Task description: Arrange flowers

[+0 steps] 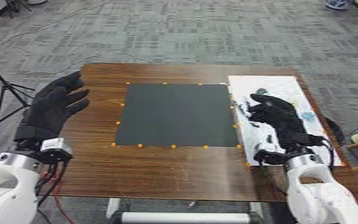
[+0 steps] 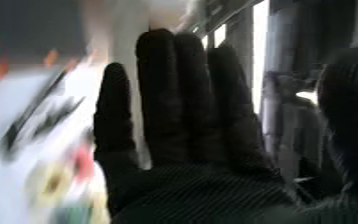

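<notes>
Flowers: the right wrist view has a pink bloom and a round cream bloom with a darker centre, close together on the white sheet, near the right hand; both badly blurred, stems can't be made out. Dark elongated thing also on the sheet there, too smeared to identify. Head view: right hand above the sheet, hiding its middle; a small green patch sits just beyond the hand, a pale blue patch beside it. Can't tell what either is, or whether the hand touches anything below.

In the right wrist view the right hand has fingers straight, thumb well apart, nothing visible in its grasp. Head view: left hand raised over the desk's left edge, fingers loosely extended, thumb side partly unclear, grasp looks empty.

Head view also: dark mat mid-desk, ringed by orange markers, sheet alongside to the right on the brown wooden desk. Blue-and-white pot on the floor beyond, cut off by the frame, contents can't be told.
</notes>
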You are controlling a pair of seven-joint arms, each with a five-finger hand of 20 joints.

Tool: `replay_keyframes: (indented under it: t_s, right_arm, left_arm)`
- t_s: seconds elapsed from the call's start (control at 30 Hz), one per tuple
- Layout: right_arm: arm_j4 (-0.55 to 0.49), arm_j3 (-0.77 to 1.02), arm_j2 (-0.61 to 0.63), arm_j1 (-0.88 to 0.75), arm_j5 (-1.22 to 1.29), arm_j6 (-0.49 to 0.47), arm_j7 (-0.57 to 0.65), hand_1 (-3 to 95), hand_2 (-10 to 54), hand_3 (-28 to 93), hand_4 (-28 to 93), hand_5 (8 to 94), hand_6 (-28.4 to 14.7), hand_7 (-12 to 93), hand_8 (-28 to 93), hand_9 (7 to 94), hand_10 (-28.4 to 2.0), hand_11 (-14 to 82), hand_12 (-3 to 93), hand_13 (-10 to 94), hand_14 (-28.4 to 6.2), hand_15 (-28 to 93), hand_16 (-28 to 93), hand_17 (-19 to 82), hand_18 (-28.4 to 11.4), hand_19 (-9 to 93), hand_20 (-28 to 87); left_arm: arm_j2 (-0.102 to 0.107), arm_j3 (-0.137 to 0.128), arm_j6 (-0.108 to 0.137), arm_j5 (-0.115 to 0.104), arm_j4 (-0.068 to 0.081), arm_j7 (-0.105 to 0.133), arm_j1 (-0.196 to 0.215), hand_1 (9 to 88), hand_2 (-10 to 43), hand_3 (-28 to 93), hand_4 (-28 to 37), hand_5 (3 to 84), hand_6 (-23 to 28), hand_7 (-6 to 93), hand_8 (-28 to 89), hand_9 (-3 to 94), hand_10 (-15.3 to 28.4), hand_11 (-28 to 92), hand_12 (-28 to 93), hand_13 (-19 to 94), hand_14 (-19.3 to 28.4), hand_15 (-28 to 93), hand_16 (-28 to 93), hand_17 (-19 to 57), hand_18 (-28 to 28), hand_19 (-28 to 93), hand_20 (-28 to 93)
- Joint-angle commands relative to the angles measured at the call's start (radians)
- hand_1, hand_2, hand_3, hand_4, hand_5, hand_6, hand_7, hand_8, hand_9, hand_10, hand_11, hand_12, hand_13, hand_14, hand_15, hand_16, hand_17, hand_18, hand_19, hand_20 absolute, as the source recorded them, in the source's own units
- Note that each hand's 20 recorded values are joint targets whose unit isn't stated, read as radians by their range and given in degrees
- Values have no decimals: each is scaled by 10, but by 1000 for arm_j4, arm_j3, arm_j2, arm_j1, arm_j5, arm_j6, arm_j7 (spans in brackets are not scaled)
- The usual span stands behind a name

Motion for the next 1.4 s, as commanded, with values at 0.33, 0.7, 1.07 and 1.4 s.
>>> replay_keyframes:
  t_s: [0.33,0.7,1.07,1.4]
  right_arm:
    - [-82,-22,237,-168,-1278,335,805,340,-95,659,-283,733,17,517,-174,777,-109,600,399,665,-112,818,381,293,-208,823,505]
    - [-113,-24,243,-222,-1215,279,736,331,-95,621,-283,787,17,550,-179,812,-112,617,424,696,-119,833,417,316,-214,840,517]
    - [-105,10,275,-223,-1184,78,741,313,-95,625,-283,788,18,553,-177,812,-112,616,433,696,-122,835,424,317,-216,844,520]
    - [-105,-2,279,-183,-1111,-165,747,281,-95,627,-283,777,15,545,-175,802,-115,608,436,689,-125,831,427,309,-217,841,515]
  left_arm:
    - [-38,-13,12,-4,-8,4,44,291,-81,678,-234,264,24,244,-115,180,97,300,204,114,125,532,-51,-91,186,415,130]
    - [-34,-47,3,-7,-20,-4,69,290,-77,676,-235,266,24,242,-112,182,98,299,204,114,126,534,-50,-92,187,416,131]
    - [-27,-51,19,-10,-21,1,67,288,-77,678,-237,267,24,243,-113,183,99,298,204,116,125,534,-51,-92,187,416,131]
    - [-31,-61,23,-11,-30,4,87,287,-75,677,-238,268,24,244,-113,185,97,296,204,117,126,533,-51,-92,188,417,132]
